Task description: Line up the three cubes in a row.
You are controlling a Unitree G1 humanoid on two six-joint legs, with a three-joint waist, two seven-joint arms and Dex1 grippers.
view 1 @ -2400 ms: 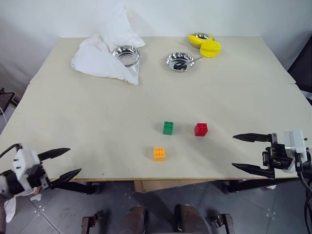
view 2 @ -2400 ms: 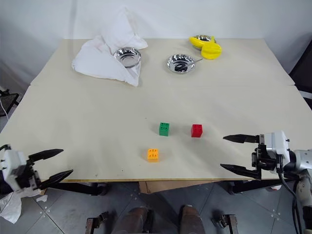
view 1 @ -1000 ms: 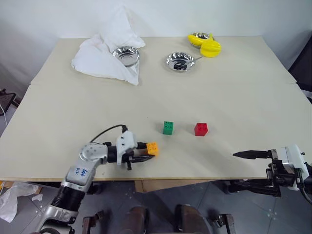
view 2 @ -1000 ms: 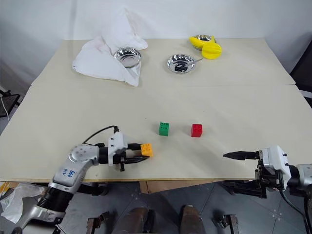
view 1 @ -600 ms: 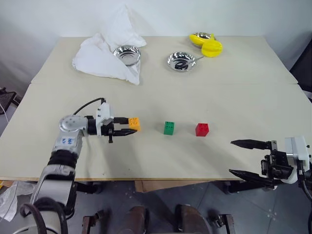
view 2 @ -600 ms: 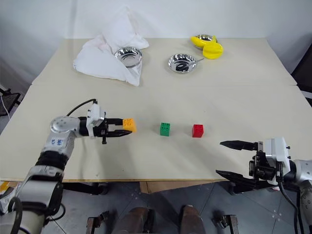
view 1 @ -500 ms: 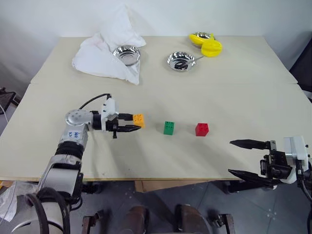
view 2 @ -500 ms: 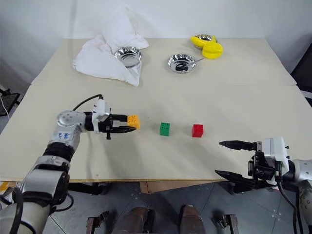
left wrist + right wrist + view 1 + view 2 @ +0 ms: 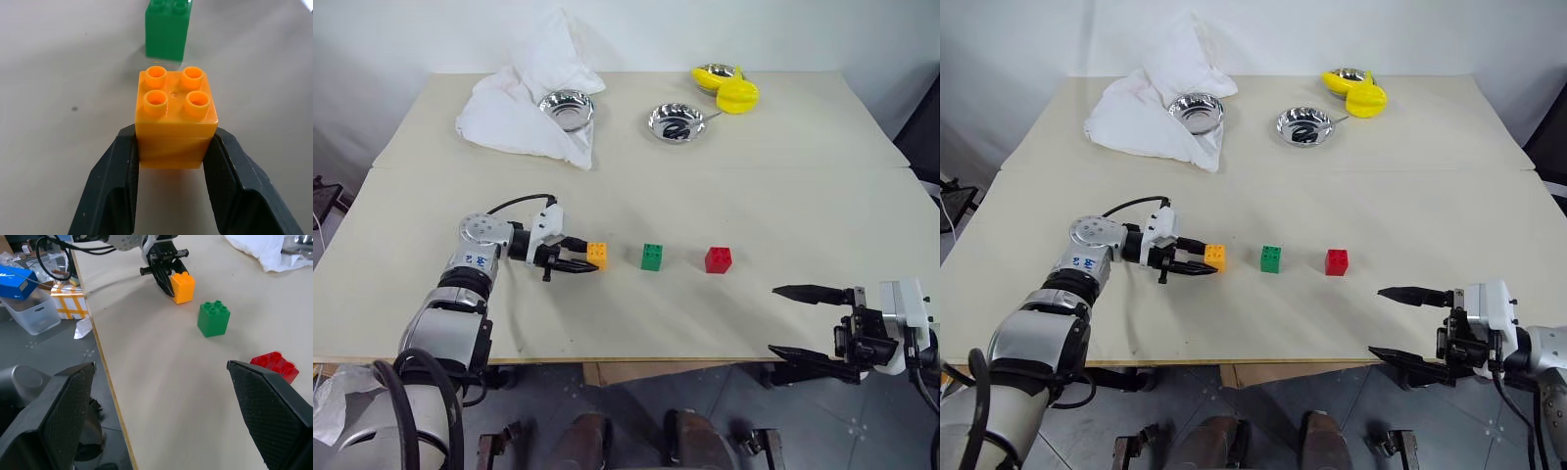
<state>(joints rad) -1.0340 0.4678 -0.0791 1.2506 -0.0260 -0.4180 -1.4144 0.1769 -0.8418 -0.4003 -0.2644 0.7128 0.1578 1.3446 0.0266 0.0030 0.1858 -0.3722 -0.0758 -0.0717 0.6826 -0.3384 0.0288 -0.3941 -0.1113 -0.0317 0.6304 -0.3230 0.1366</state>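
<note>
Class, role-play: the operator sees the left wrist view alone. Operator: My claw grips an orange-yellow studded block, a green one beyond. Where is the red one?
Observer: The red studded plastic block sits right of the green studded plastic block, apart from it.
Operator: Do all three line up?
Observer: Roughly; the orange-yellow studded plastic block in the left claw is in line with them.
Operator: The other claw?
Observer: The right claw is open, holding nothing.

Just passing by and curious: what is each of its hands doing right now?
Left gripper: closed on the orange-yellow cube.
Right gripper: open, holding nothing.
</note>
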